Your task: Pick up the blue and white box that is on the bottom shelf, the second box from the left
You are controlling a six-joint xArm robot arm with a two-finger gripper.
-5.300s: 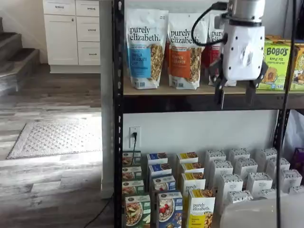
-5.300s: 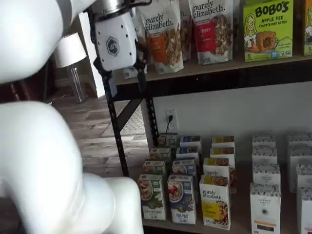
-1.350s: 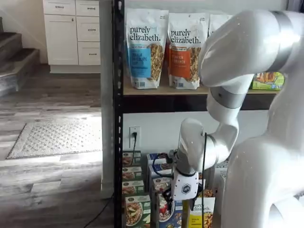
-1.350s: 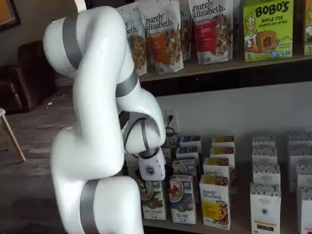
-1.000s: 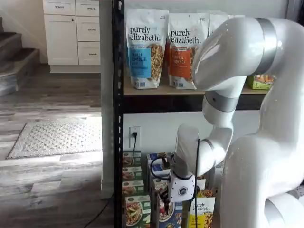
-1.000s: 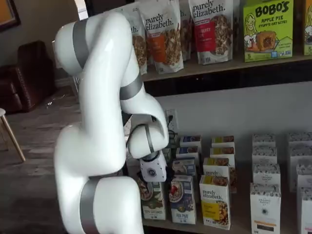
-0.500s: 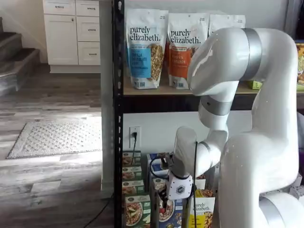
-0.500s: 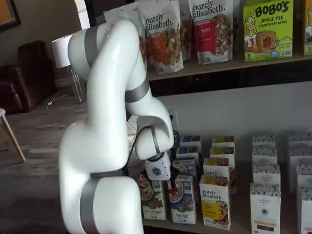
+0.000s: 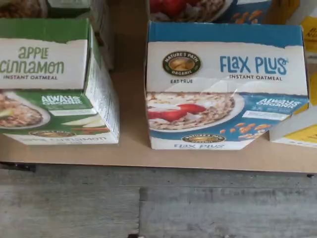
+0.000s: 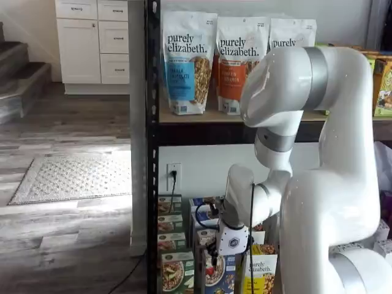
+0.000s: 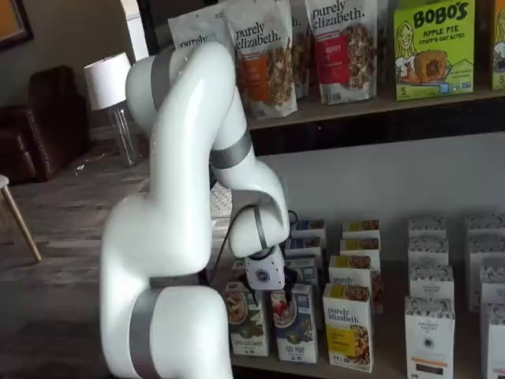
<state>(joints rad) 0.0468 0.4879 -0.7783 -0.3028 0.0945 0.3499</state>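
The blue and white box (image 9: 223, 84), marked "Flax Plus", stands at the front of the bottom shelf (image 9: 133, 157) and fills the wrist view from close above. It also shows in both shelf views (image 10: 215, 274) (image 11: 288, 325). A green-and-white carton (image 9: 49, 84) stands beside it, with a gap of bare board between them. My gripper (image 10: 223, 264) (image 11: 289, 294) hangs low in front of the blue box. Its black fingers stand with a gap between them, open and holding nothing.
A yellow-and-white carton (image 11: 349, 324) stands close on the blue box's other side, with more rows of cartons behind. White cartons (image 11: 430, 332) fill the shelf's right. Granola bags (image 10: 187, 61) sit on the tier above. A black post (image 10: 152, 153) is at the left.
The gripper came down from the upper tier to the bottom shelf. Over the last second it shifted only a little, in front of the blue box.
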